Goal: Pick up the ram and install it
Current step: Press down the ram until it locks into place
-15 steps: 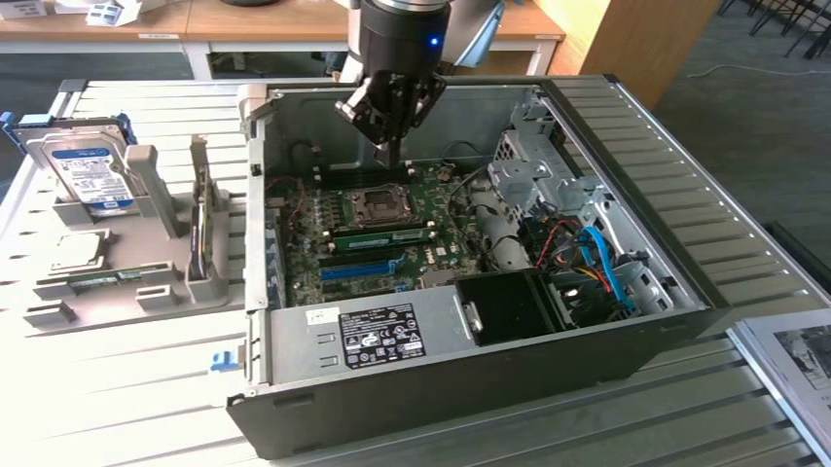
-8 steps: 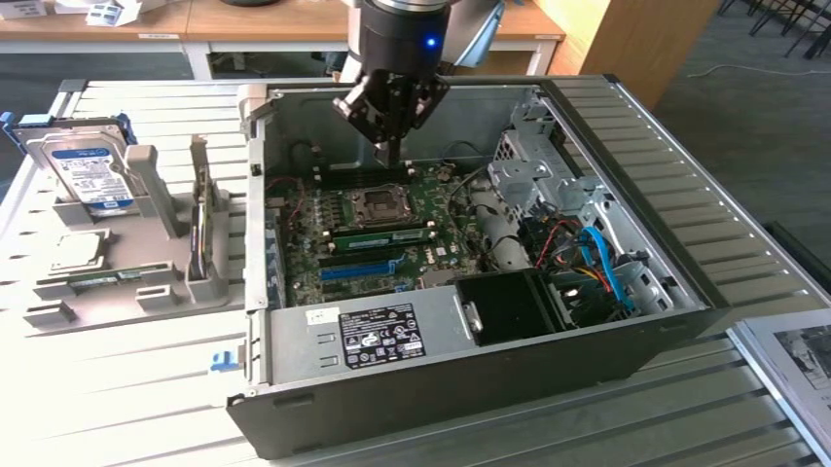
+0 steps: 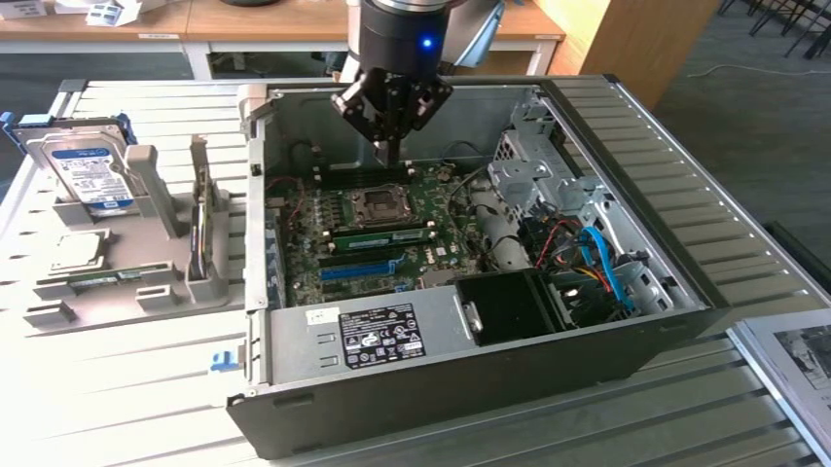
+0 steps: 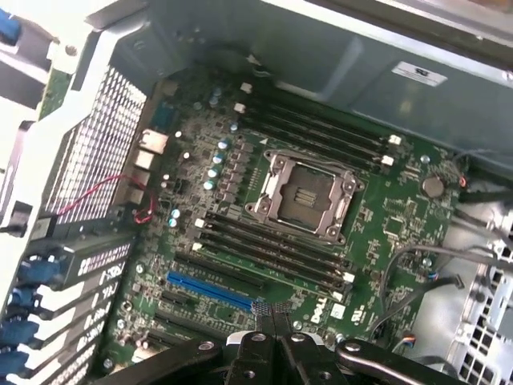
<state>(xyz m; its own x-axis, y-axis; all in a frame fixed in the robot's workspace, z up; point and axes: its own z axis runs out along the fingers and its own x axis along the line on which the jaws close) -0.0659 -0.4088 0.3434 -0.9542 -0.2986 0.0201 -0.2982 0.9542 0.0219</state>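
My wrist (image 3: pixel 405 34) is a glossy black cylinder with a small blue light at its five o'clock. Below, my black gripper (image 3: pixel 389 146) carries silver screws on its linkages.

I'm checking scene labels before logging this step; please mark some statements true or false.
1. The computer case lies open with its motherboard exposed. True.
2. The tool is wide open. False: it is shut.
3. The hard drive sits inside the case. False: it stands in the grey holder outside the case, at the exterior view's left.
4. The tool hangs over the motherboard. True.
5. A fan covers the CPU socket. False: the socket is uncovered.
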